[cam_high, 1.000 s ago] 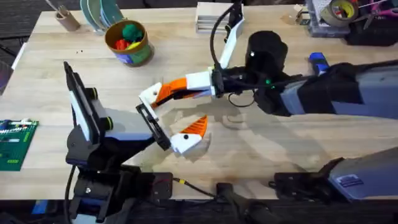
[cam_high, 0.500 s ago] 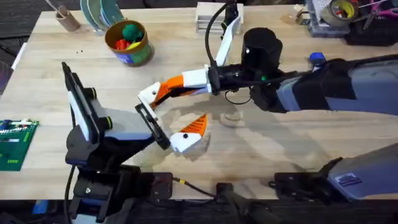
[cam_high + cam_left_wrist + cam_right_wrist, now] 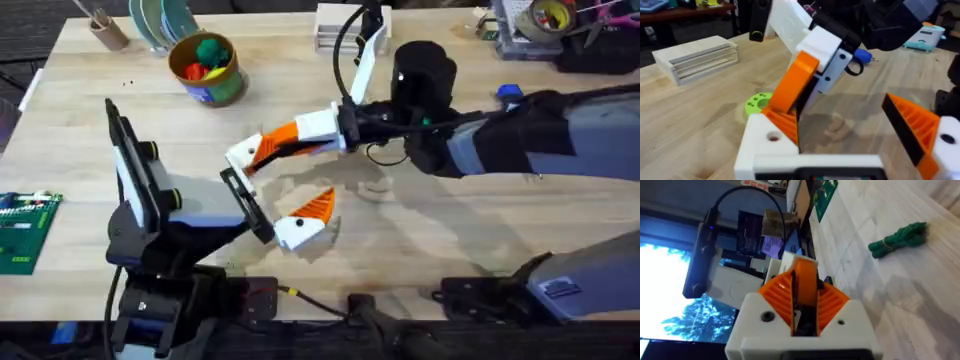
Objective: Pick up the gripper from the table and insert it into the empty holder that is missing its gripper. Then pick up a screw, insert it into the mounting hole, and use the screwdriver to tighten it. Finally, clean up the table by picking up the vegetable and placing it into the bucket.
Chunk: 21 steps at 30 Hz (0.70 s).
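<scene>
While the right gripper (image 3: 270,150), clamped on the gripper (image 3: 804,287), has edged toward the empty holder (image 3: 771,142), seating looks close; the left gripper (image 3: 275,195) gapes apart.

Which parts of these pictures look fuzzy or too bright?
Overhead view: the right arm is big and blurry. Left wrist view: the wooden block and dark shapes behind look soft. Right wrist view: the window glows bright blue-white, and the green rope is slightly blurred.

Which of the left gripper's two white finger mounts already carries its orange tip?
The mount nearer the arms' bases, fitted with a ribbed orange tip. At the empty holder, the right gripper holds the gripper.
</scene>
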Each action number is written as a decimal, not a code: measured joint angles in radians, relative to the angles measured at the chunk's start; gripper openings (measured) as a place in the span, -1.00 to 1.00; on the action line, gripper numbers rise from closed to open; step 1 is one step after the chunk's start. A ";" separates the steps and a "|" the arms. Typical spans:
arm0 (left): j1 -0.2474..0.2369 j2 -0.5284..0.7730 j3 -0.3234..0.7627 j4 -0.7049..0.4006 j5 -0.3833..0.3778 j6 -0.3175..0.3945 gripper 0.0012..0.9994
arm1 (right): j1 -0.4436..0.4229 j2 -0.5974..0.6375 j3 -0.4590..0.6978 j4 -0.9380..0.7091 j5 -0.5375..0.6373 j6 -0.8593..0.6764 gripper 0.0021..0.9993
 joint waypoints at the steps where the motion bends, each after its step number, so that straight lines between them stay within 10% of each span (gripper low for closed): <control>1: -0.001 0.000 0.000 0.000 0.004 0.000 0.99 | -0.004 0.000 0.000 0.000 -0.009 0.000 -0.54; 21: -0.019 0.000 0.000 -0.007 0.077 0.006 0.99 | -0.032 0.011 0.007 -0.002 -0.092 0.027 0.16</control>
